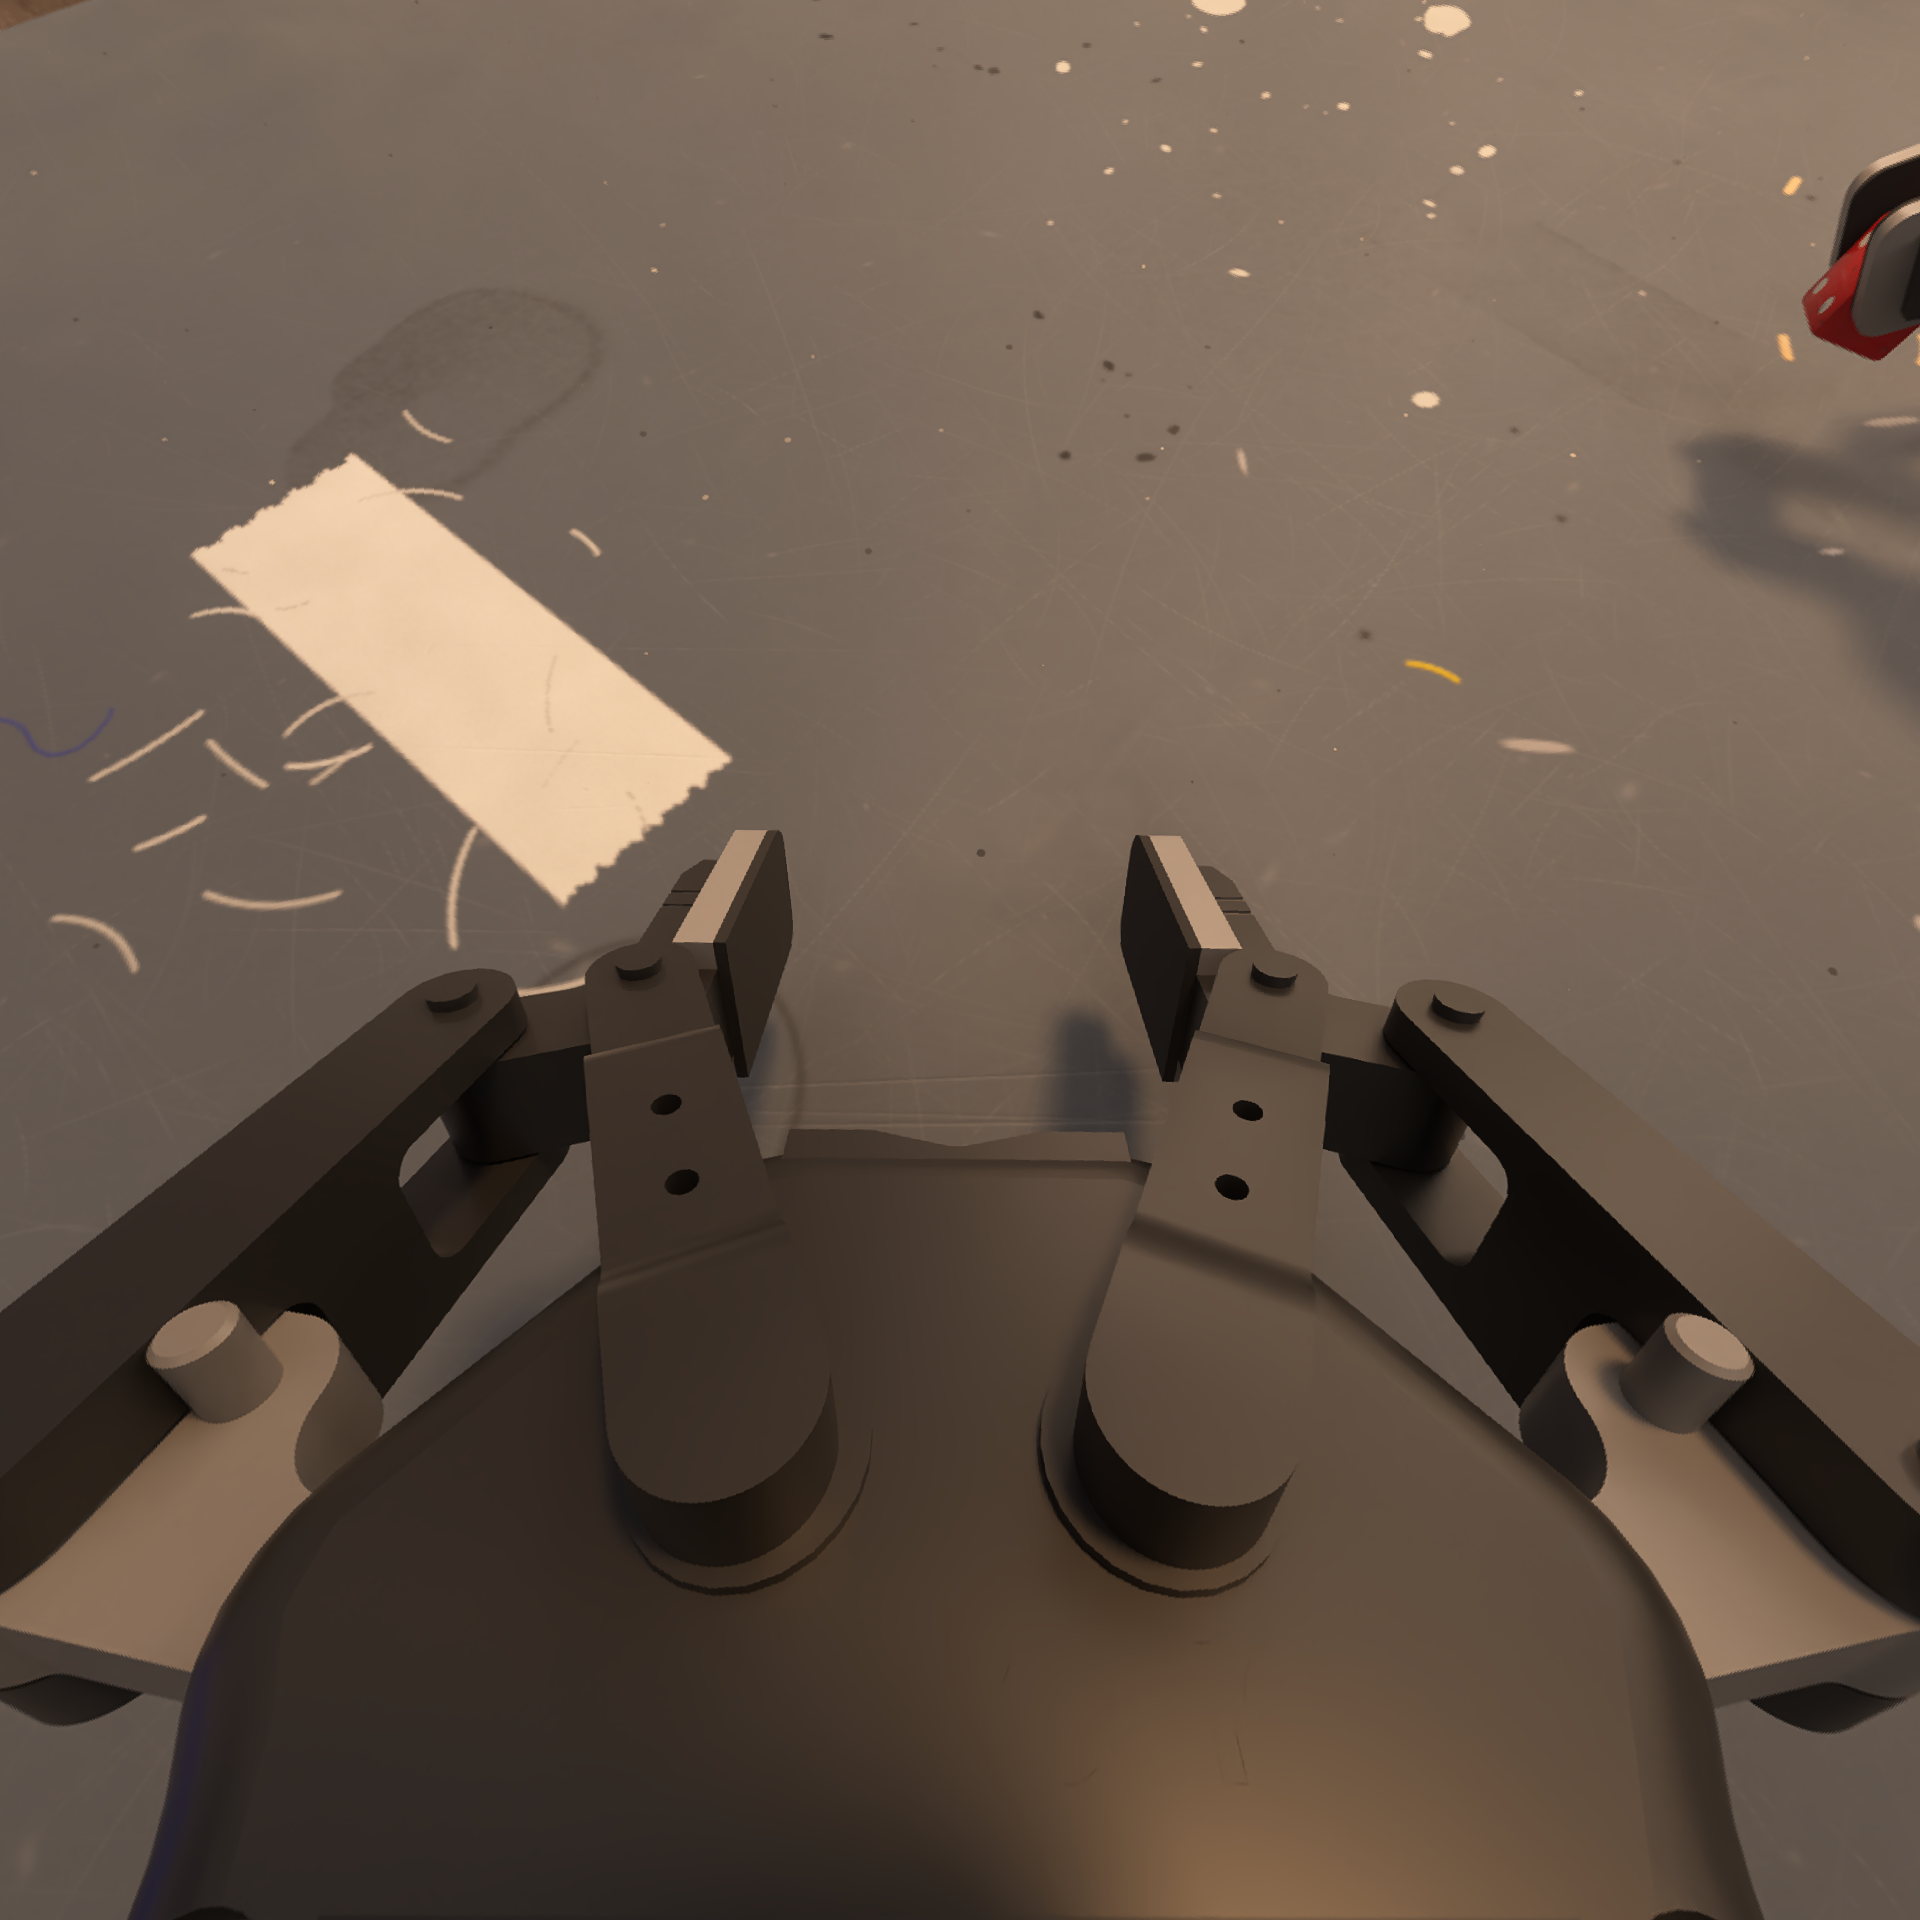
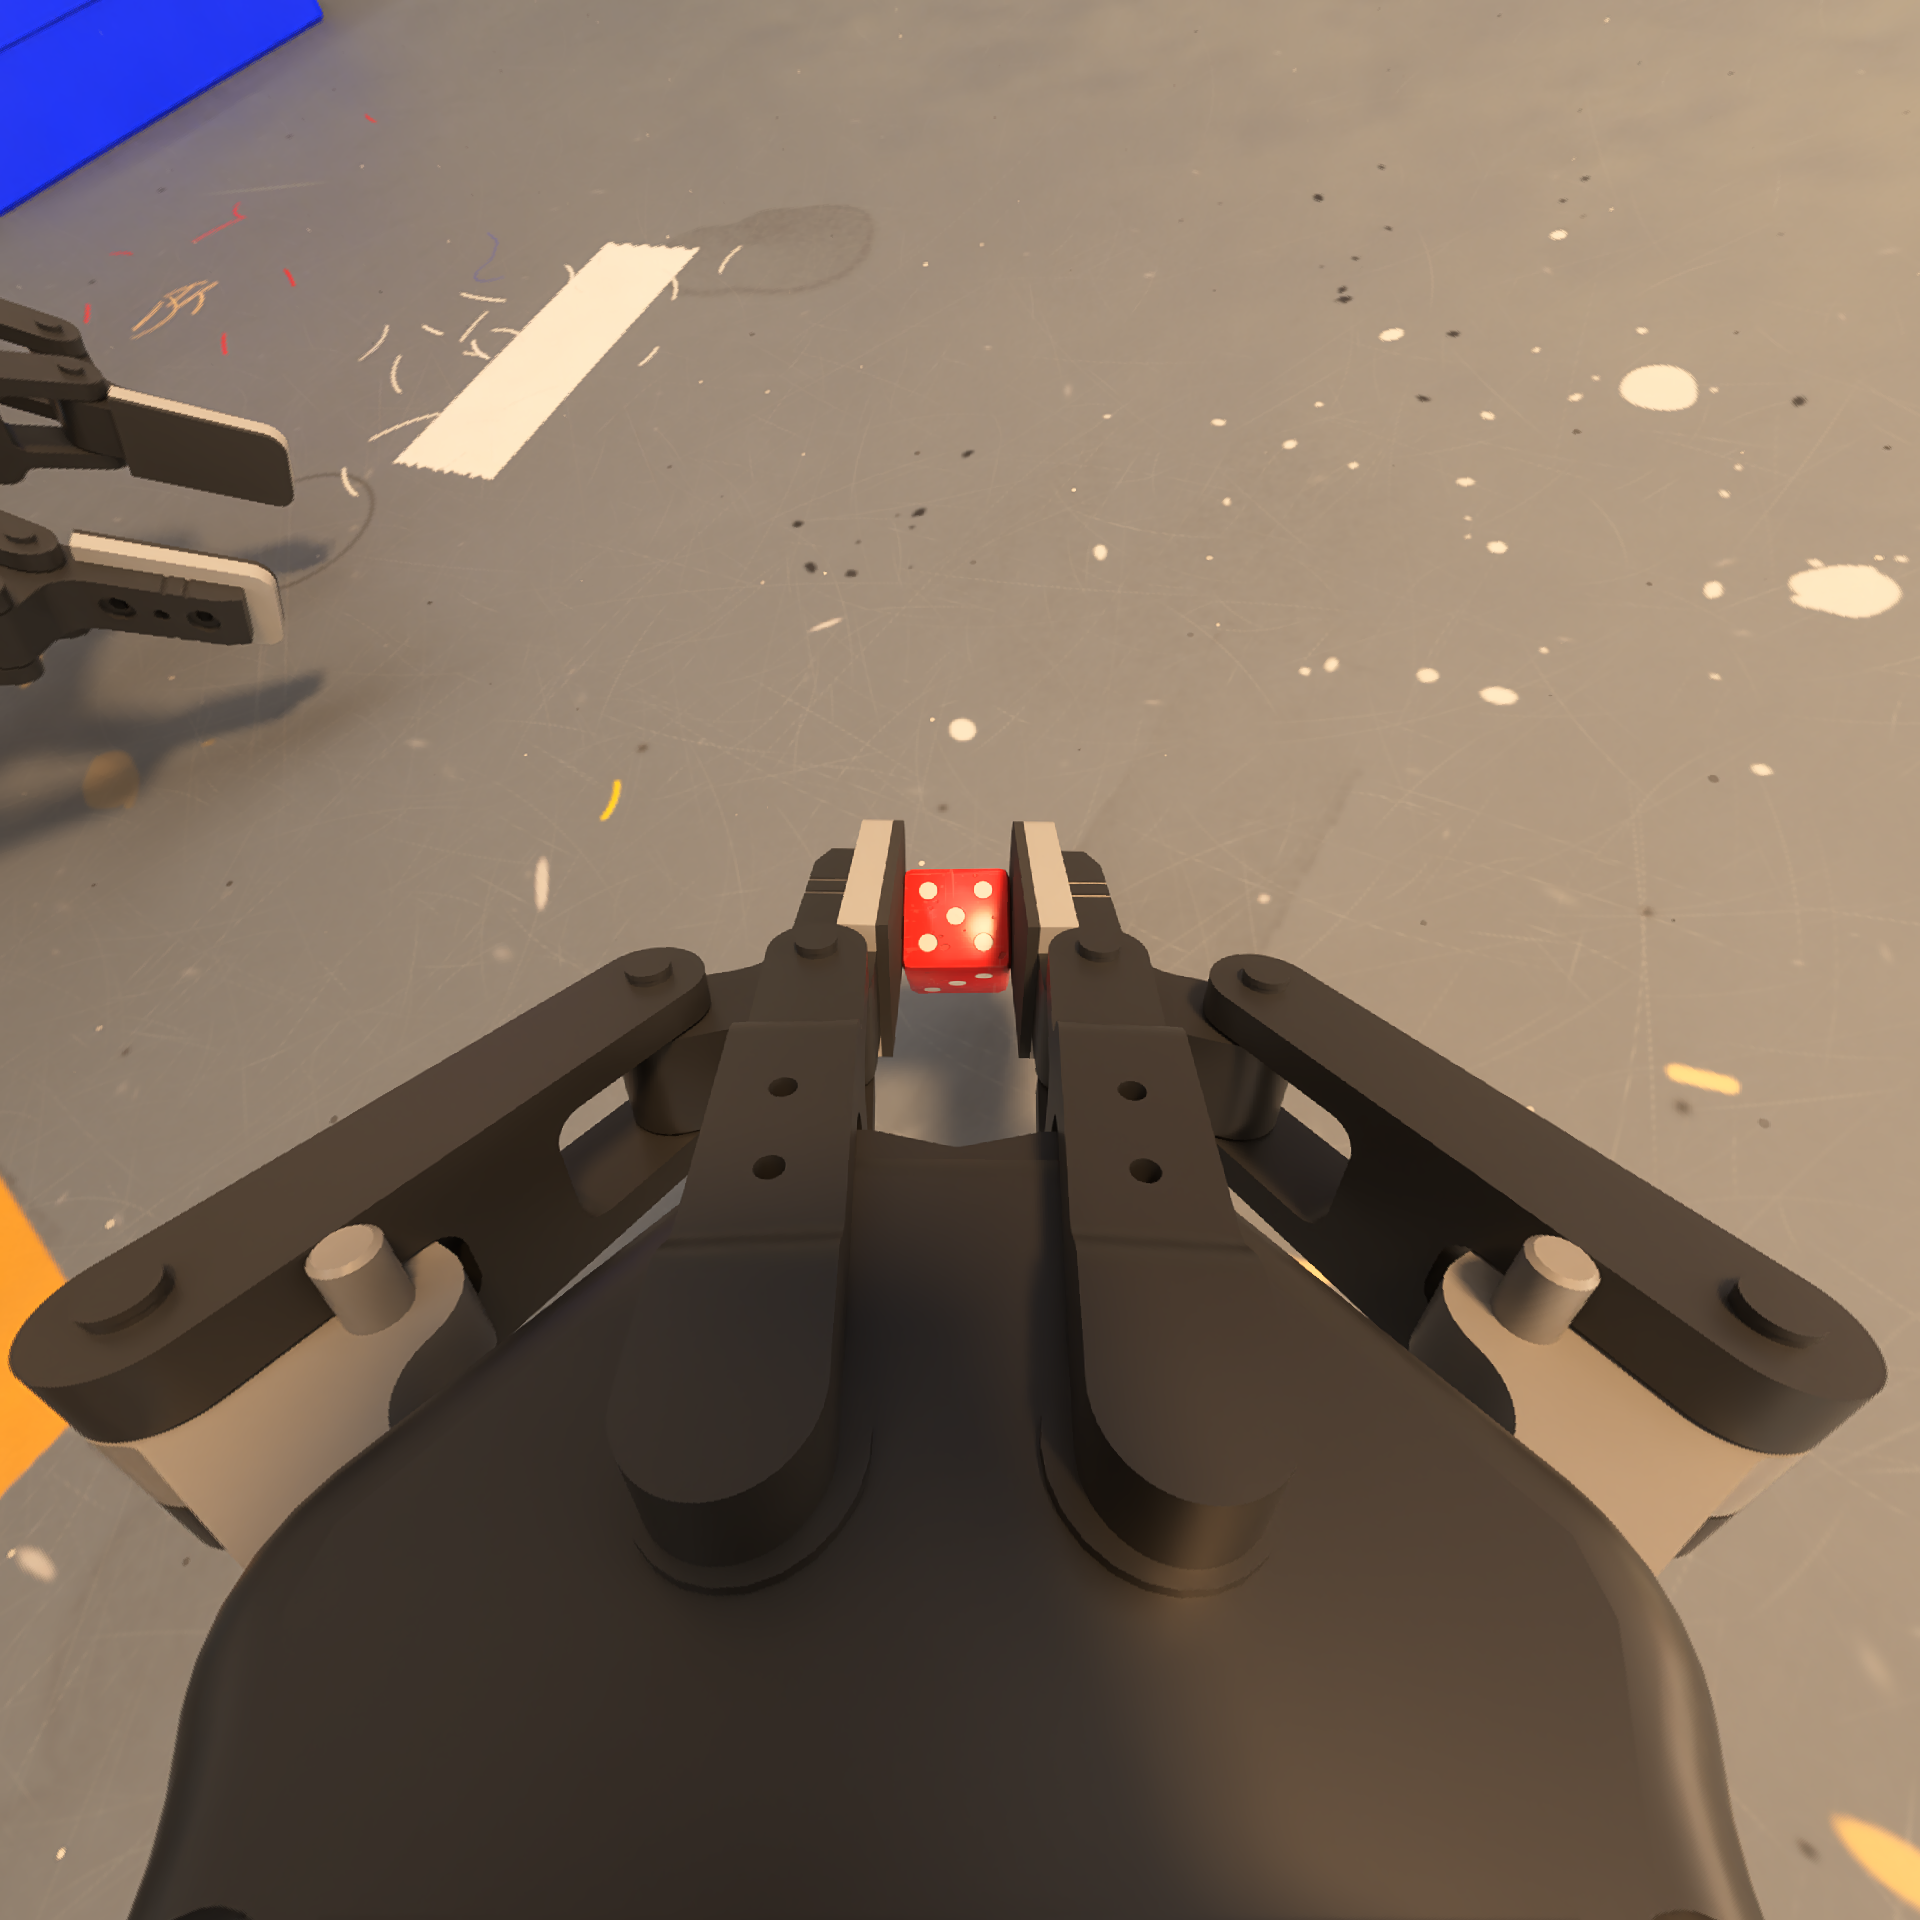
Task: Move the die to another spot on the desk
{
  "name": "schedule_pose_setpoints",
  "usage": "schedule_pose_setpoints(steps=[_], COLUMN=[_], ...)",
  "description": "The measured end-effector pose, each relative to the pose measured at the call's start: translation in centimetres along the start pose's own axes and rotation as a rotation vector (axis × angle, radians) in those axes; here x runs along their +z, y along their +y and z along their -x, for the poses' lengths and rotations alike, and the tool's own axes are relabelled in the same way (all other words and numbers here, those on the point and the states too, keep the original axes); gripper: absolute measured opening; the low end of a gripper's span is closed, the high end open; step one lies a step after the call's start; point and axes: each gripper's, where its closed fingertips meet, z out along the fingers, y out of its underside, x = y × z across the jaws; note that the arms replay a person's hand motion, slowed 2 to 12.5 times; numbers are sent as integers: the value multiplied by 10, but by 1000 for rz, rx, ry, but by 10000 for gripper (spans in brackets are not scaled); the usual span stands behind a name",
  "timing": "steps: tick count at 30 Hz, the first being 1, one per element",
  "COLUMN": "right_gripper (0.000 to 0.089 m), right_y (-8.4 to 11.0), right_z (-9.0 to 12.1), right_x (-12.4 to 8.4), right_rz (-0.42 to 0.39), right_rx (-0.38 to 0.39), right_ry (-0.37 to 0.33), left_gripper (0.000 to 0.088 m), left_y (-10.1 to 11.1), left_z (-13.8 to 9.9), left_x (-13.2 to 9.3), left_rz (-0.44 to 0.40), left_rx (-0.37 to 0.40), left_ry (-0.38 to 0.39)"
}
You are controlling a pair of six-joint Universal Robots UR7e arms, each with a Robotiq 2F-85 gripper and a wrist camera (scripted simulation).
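Observation:
A red die (image 2: 955, 928) with white pips sits clamped between the two pads of my right gripper (image 2: 956, 914), held above the grey desk (image 2: 1247, 623). The die also shows at the far right edge of the left wrist view (image 1: 1839, 301), gripped by the right gripper's fingers (image 1: 1886, 260) and off the surface, with a shadow below it. My left gripper (image 1: 956, 914) is open and empty, hovering over the desk. It also shows at the left edge of the right wrist view (image 2: 249, 530), jaws apart.
A strip of pale tape (image 1: 457, 675) lies on the desk left of my left gripper, also seen in the right wrist view (image 2: 545, 358). A blue flat object (image 2: 114, 83) lies at the far left. An orange patch (image 2: 21, 1330) marks the near left. Paint specks dot the desk.

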Motion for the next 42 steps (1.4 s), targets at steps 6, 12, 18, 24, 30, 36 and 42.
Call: schedule_pose_setpoints(steps=[6, 12, 18, 24, 30, 36, 42], right_gripper=[181, 181, 181, 181, 181, 181, 181], right_y=[0, 0, 0, 0, 0, 0, 0], right_z=[0, 1, 1, 1, 1, 2, 3], right_x=[0, 0, 0, 0, 0, 0, 0], right_rz=[1, 2, 2, 2, 2, 2, 0], right_rx=[-1, -4, -7, -10, -13, -15, -17], right_ry=[-1, 0, 0, 0, -1, -4, -7], left_gripper=[575, 577, 579, 580, 581, 582, 582], left_y=[0, 0, -1, -1, -2, -2, -2], left_z=[0, -1, -1, -2, -3, -3, -4], left_x=[0, 1, 1, 1, 2, 2, 3], left_rz=[1, 4, 7, 9, 12, 15, 16], left_rx=[-1, -1, -1, 1, 4, 7, 12], left_ry=[7, 16, 25, 35, 45, 55, 62])
